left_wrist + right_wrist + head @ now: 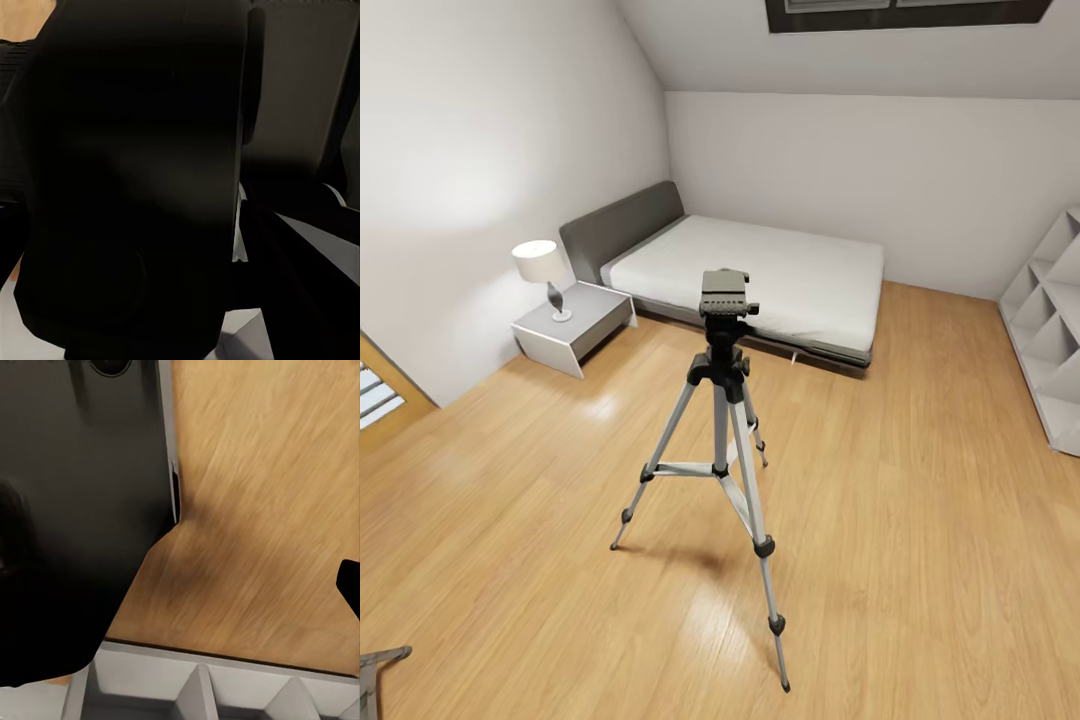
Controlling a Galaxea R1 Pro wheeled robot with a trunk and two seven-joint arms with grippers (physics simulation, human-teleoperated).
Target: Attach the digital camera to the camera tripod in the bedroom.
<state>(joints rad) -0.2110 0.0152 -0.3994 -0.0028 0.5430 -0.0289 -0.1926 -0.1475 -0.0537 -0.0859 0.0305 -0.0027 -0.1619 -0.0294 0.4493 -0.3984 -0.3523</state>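
The camera tripod (722, 420) stands upright on the light wood floor (920, 500) in the middle of the bedroom, straight ahead of me and a little short of the foot of the bed (760, 270). Its three thin silver legs spread wide, each jointed with black collars and ending in a black foot; the nearest leg reaches farthest toward me. A slim silver brace ties the legs to the centre column. On top sits a grey-black head plate (724, 292), ridged and rectangular, with nothing mounted on it.

Behind it the low bed has a dark grey frame and headboard and a smooth white mattress. Beside the headboard a pale boxy nightstand (575, 325) carries a lamp (543, 275) with a white drum shade. At the room's right wall stands a white shelf unit (1050, 330) with slanted cubbies; those I can see hold nothing. The walls are plain white under a sloped ceiling, with a dark-framed skylight (905, 12) at the top.

My left wrist camera is blocked by a large matte black shape, too dark to tell what it is, so I cannot tell how that pincer stands. My right wrist camera shows black housing over wood grain and white cubbies; that pincer's state I cannot tell either.
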